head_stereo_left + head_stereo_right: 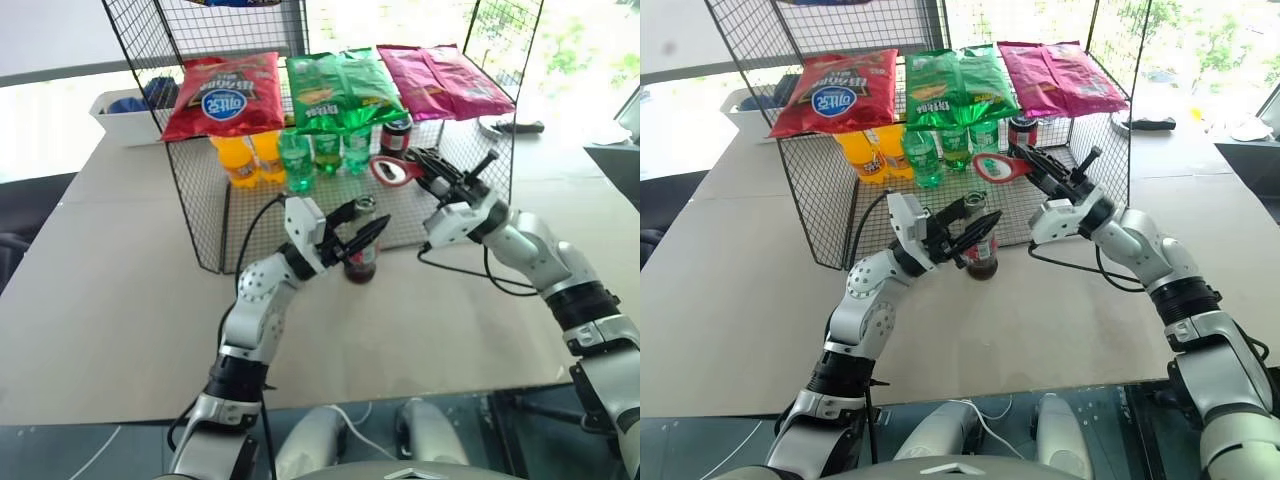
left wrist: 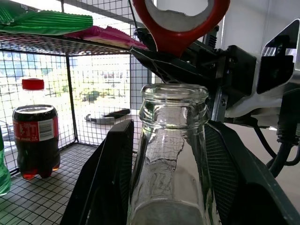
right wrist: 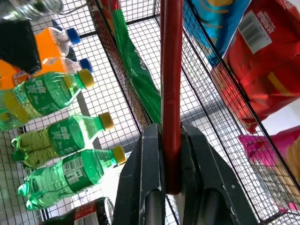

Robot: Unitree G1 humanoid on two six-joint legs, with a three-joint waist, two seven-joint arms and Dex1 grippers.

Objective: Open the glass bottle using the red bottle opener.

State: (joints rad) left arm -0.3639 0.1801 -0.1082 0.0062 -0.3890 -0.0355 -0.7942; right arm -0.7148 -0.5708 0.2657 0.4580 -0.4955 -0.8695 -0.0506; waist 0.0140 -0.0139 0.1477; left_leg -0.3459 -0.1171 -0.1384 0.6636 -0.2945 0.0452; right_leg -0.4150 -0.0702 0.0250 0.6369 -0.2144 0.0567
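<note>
Left gripper (image 1: 360, 238) clamping glass bottle (image 1: 361, 262), cap looking already off; right gripper (image 1: 425, 172) pinching red bottle opener (image 1: 392, 170) above it, next likely setting opener down

Left tool (image 1: 352, 232) half-open, right tool (image 1: 415, 168) clamped — both arms raised.

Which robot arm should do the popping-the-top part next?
Probably the right. Its gripper already pinches the red bottle opener, held just above the glass bottle. The left gripper is busy holding that bottle.
</note>
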